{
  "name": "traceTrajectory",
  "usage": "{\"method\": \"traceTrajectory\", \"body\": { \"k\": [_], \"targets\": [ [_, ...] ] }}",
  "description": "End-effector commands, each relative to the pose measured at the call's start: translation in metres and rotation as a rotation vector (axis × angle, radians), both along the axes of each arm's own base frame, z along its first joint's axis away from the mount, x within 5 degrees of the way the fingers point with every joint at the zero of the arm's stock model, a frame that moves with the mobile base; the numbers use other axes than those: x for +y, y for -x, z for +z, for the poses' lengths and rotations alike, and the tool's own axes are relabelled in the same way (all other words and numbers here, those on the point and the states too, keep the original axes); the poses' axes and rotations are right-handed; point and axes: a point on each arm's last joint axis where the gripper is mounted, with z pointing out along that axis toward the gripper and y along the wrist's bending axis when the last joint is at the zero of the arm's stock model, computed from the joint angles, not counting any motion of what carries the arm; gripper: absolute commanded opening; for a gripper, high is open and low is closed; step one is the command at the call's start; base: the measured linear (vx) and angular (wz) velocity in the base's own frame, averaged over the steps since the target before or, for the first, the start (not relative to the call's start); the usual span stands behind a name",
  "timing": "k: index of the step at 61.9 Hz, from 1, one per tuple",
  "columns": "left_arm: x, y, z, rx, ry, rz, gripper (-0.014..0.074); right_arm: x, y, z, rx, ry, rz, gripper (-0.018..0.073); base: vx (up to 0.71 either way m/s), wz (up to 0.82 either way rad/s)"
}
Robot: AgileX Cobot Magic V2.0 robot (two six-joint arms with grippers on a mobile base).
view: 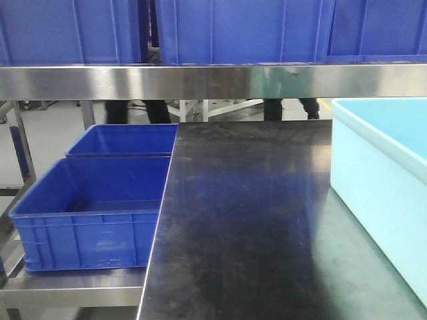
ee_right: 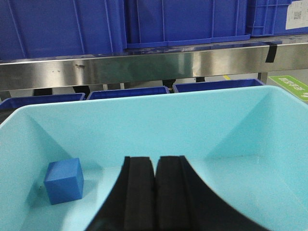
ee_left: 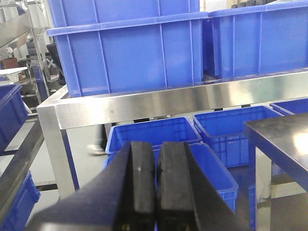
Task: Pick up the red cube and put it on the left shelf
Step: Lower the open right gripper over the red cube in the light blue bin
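**A:** Where is the red cube?

**B:** I cannot tell; none of the three views shows it. The only cube in sight is a blue cube [ee_right: 64, 181]. It lies on the floor of the pale tub [ee_right: 144, 122], near the tub's left wall as the right wrist view sees it.

**A:** And where does the tub stand?

**B:** On the right side of the dark surface [view: 253, 220].

**A:** What lies to the left of the surface?

**B:** A low steel shelf [view: 73, 288], just beside the surface and below its level. It carries two blue crates [view: 93, 227], one behind the other.

**A:** And above the surface?

**B:** A steel beam [view: 200, 81] runs across over its far end, with a row of big blue bins [view: 233, 30] standing on it.

**A:** How are the fingers?

**B:** The left fingers [ee_left: 142, 183] are clenched, pad against pad, with nothing between them. They are raised off the left of the surface. The right fingers [ee_right: 139, 192] are pressed together the same way and grasp nothing. They hang over the tub at the right of the surface.
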Motion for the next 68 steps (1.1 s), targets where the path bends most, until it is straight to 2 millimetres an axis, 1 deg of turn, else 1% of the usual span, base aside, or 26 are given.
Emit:
{"method": "traceTrajectory", "body": {
  "k": [1,53,68],
  "targets": [
    [0.0001,-0.0010,-0.0003,-0.053,0.013,-0.001,0.0106,0.0002,0.0030,0.0171,-0.127,0.013,-0.001,0.0051,0.00,0.00],
    [0.0001,-0.0010,-0.0003,-0.053,0.013,-0.001,0.0106,0.0002,0.0030,0.0171,-0.127,0.013,-0.001,0.0051,0.00,0.00],
    [0.0001,-0.0010,-0.0003,-0.053,0.013,-0.001,0.0106,0.0003,0.0033,0.0195,-0.153,0.014,-0.001,0.0051,0.00,0.00]
  ]
}}
